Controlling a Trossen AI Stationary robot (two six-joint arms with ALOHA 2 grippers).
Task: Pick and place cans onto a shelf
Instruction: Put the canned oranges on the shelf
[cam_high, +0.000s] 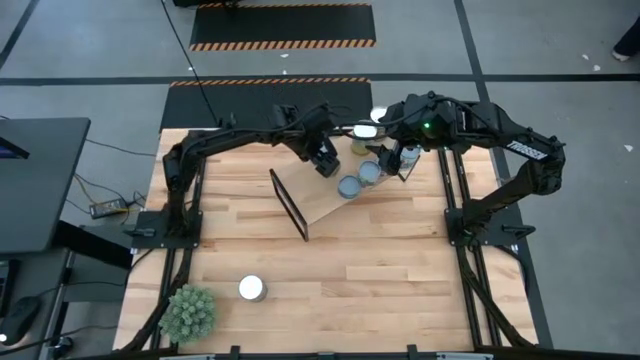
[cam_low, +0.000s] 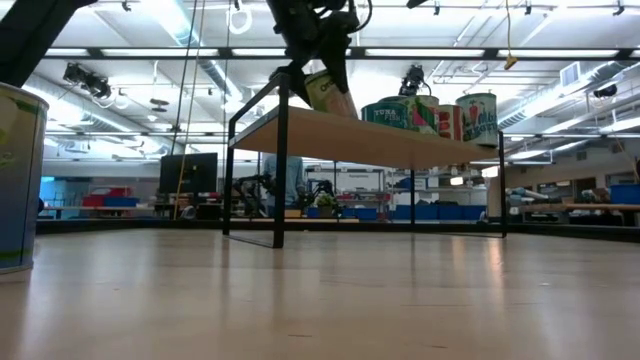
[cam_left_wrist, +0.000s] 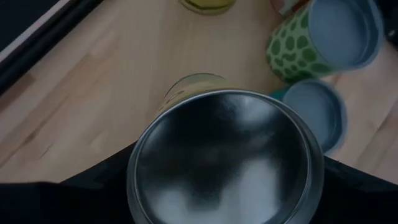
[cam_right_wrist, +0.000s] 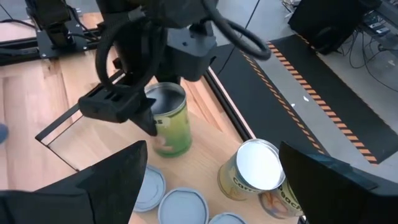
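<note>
Left hand (cam_right_wrist: 149, 115) clamps green can (cam_right_wrist: 166, 127) over shelf (cam_high: 320, 205), far left of 5 shelved cans | right hand (cam_high: 400, 165) open, empty | 1 can (cam_high: 251, 288) left on desk (cam_high: 400, 280), near left.

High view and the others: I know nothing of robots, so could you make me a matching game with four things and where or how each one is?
Things:
1. green-labelled can
2. white-topped can
3. plant
4. right gripper

States:
A. open, above the cans standing on the shelf
B. gripped by the left gripper over the shelf
C. upright beside the plant
D. spiky, at a corner of the table

Pairs: 1-B, 2-C, 3-D, 4-A
</note>
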